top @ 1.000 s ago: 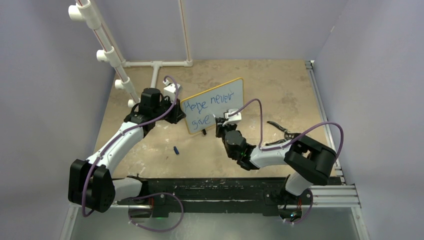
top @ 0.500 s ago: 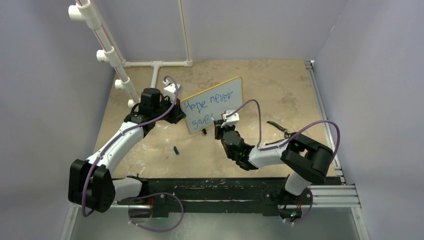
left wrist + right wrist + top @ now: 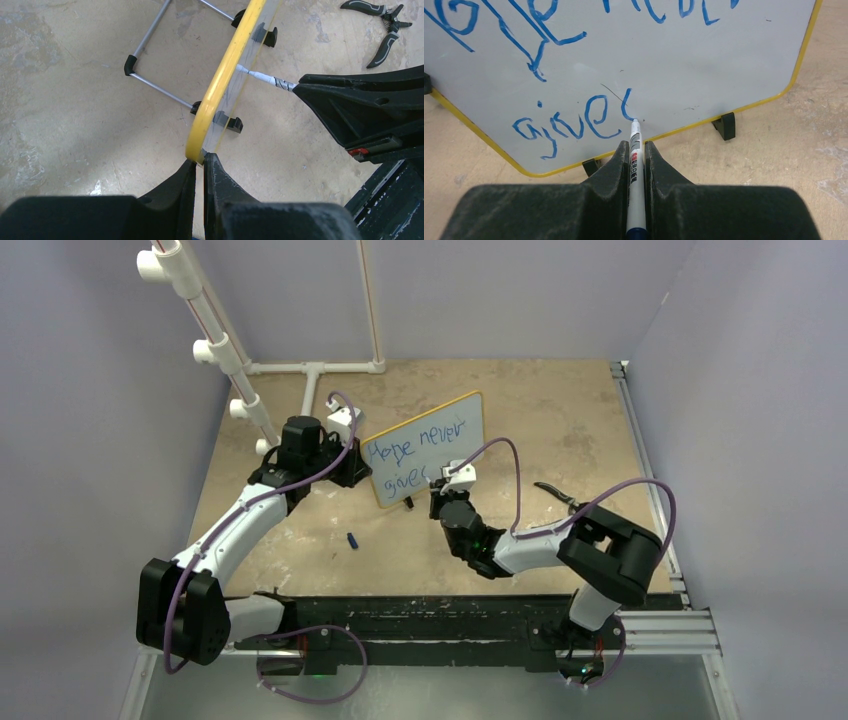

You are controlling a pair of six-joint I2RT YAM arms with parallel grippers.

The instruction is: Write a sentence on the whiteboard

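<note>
Near the worktop's middle, slightly toward its left edge, the top view shows the whiteboard standing tilted. The sentence reads "Hope never" above "give" and a curved stroke. One second ago the lower line ended at "give". The left gripper holds the board's left edge and the right gripper meets its lower part. A small blue object lies toward the near edge and pliers toward the right edge.

Left wrist view: the left gripper is pinched on the yellow frame of the whiteboard, seen edge-on. The marker tip touches the board's face, projecting from the right gripper. A wire stand sits behind, with the pliers beyond.

Right wrist view: the right gripper clamps the marker, whose red label is unreadable. Its tip touches the whiteboard at a curved stroke after "give" in the sentence. A black foot rests on the worktop.
</note>
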